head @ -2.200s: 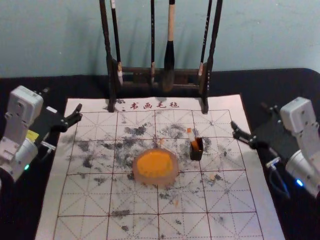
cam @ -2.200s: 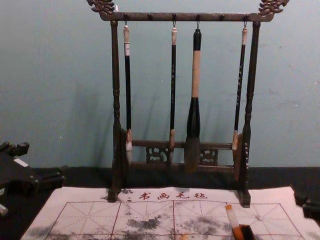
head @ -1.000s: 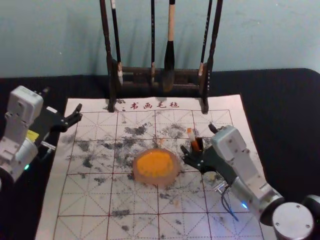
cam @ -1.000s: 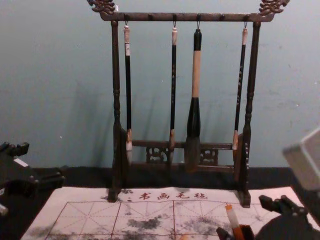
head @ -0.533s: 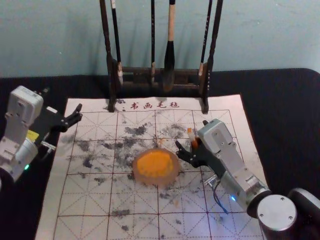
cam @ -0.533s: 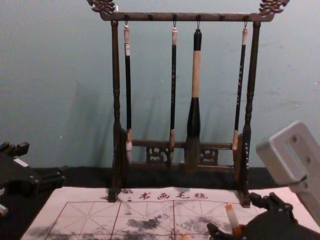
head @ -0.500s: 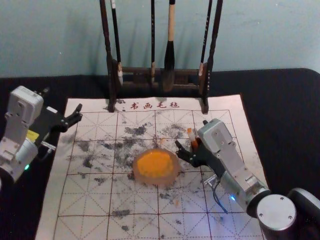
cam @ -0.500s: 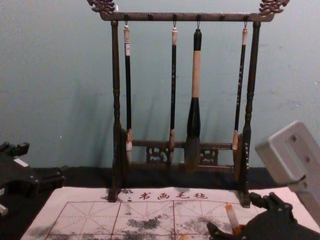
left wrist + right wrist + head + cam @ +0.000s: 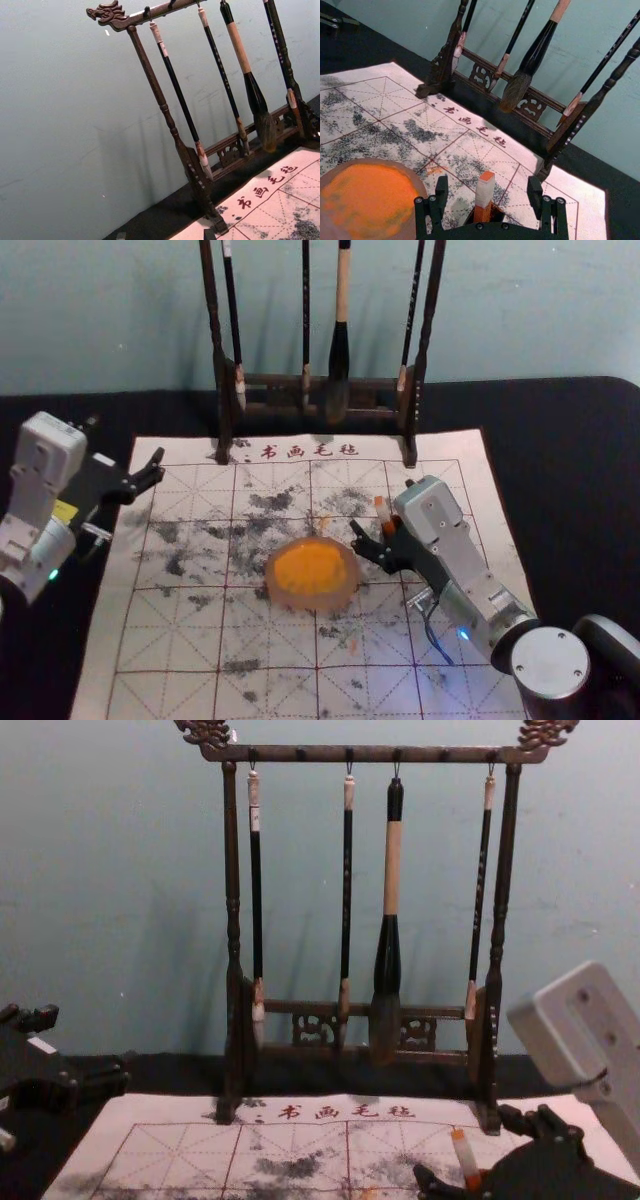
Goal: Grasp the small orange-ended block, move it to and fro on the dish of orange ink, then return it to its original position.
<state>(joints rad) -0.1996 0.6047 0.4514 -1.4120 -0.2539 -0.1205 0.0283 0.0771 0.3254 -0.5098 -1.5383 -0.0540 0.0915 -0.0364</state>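
Observation:
My right gripper (image 9: 383, 506) is over the mat's right side, just right of the dish of orange ink (image 9: 312, 570). In the right wrist view the right gripper (image 9: 488, 186) is open, and the orange-ended block (image 9: 485, 191) stands between its two fingers, touching neither. The block is upright with its lower end in a small dark holder (image 9: 496, 214); its white and orange top shows in the chest view too. Idle at the mat's left edge, my left gripper (image 9: 125, 440) has its fingers apart and empty; the tips of the left gripper (image 9: 165, 234) show in its wrist view.
A dark wooden rack (image 9: 232, 920) with several hanging brushes stands at the mat's far edge, beyond the block. The gridded, ink-stained mat (image 9: 170, 640) lies under the dish and holder, on a black tabletop (image 9: 560, 480).
The right arm has swung in from the right edge to the block, its gripper open throughout, and has barely moved in the last half second. The left arm, block and dish have stayed put.

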